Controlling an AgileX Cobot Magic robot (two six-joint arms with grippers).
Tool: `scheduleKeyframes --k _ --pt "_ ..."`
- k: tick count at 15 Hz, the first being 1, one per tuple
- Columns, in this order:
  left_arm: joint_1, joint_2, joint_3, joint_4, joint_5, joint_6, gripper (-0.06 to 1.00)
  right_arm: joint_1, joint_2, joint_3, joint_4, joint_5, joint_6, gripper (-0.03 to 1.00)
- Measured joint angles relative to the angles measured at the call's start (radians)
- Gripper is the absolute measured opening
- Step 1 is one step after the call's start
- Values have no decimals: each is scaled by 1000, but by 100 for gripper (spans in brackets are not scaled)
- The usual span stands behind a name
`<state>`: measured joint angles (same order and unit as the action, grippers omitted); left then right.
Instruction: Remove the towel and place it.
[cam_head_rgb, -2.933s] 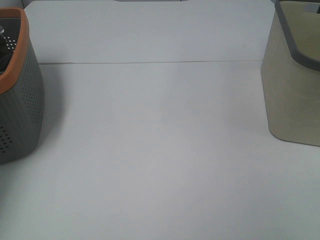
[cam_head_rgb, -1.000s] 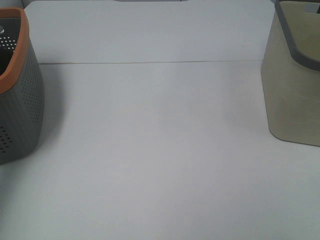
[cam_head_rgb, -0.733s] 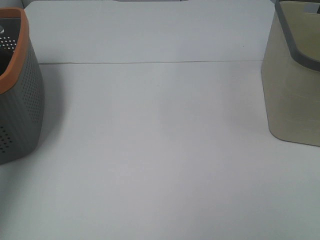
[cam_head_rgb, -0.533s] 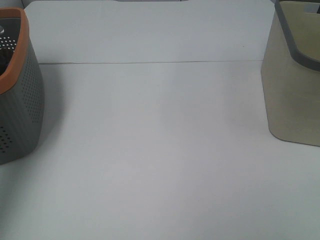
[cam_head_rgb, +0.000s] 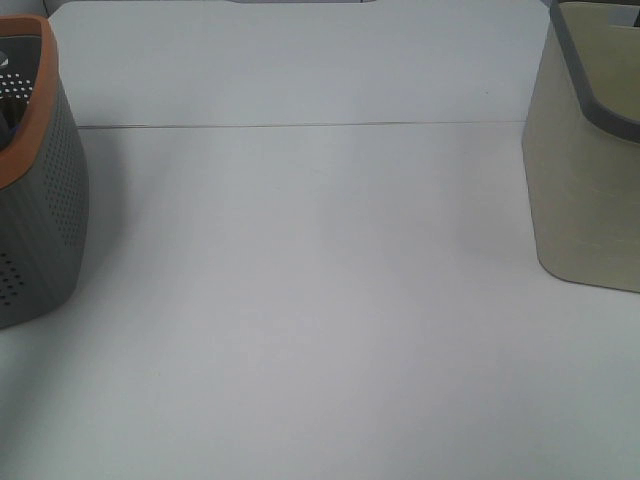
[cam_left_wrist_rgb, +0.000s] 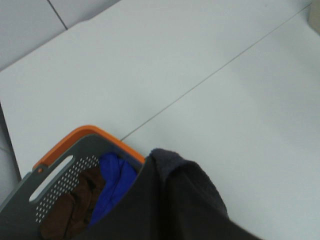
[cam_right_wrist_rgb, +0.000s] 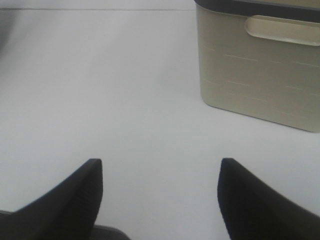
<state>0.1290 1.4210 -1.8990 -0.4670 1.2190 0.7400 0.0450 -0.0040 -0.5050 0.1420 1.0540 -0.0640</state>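
left claw: hidden behind towel (cam_left_wrist_rgb: 185, 200), pinched shut on it | right claw (cam_right_wrist_rgb: 161, 162): spread wide, holding nothing | risk: snagging loose fold on basket (cam_left_wrist_rgb: 85, 131) rim, dragging blue cloth (cam_left_wrist_rgb: 117, 175) out

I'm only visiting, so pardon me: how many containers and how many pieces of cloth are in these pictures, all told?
Containers: 2 (grey basket with orange rim, beige bin)
Cloths: 3 (dark towel, blue cloth, brown cloth)
Total: 5
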Motion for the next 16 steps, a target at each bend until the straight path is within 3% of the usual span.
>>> scheduleKeyframes --k 4,6,9,12,16 --pt "0 34 -100 -179 0 98 0 0 83 -11 202 -124 -68 66" --pt "-45 91 -185 -269 0 161 0 0 223 -12 404 -245 -257 66" --pt "-212 192 -302 -277 -16 183 0 0 379 -14 630 -411 -468 66" --pt "-361 285 -355 -231 -55 183 0 0 511 -16 781 -430 -676 66" --pt "-524 359 -360 -184 -77 218 0 0 711 -16 1038 -435 -1060 66"
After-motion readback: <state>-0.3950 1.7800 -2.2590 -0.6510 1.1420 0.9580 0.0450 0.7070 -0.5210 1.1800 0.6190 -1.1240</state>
